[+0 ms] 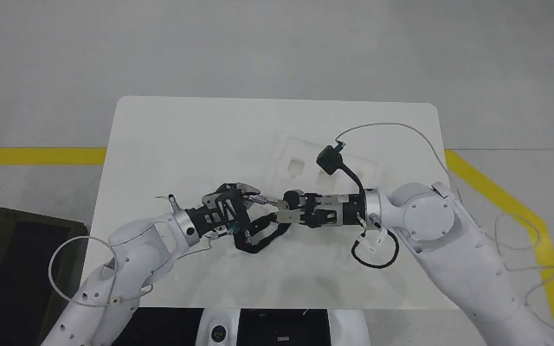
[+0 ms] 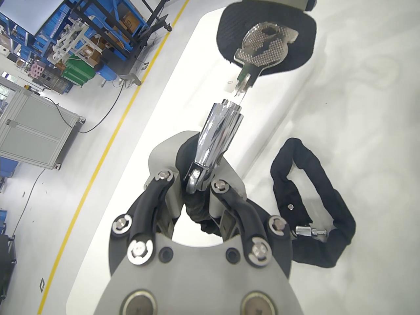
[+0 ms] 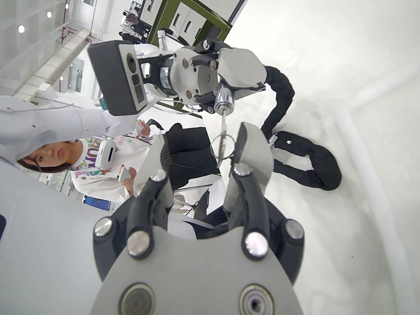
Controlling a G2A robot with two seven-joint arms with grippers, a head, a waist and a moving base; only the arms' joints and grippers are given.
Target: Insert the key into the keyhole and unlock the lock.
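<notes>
Beside lock (image 2: 218,136) & key (image 2: 264,45), blk chain (image 2: 328,204); tray (image 1: 286,143) beyond.

My left arm (image 1: 130,253) and right arm (image 1: 426,216) wear glossy white shells, each trailing thin grey cable (image 1: 381,127). My left gripper (image 2: 200,165) and right gripper (image 3: 204,139) share pale grey fingers (image 3: 253,152), black linkages (image 2: 153,198), bright steel screws (image 2: 139,250).

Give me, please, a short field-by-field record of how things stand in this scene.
left pincer: shut on the lock, held above the table
right pincer: open; the key stands with its head free between the pads
key: in line with the lock, tip at the keyhole; depth cannot be told
chain: black, sleeved, runs from the lock down to the table and loops there
</notes>
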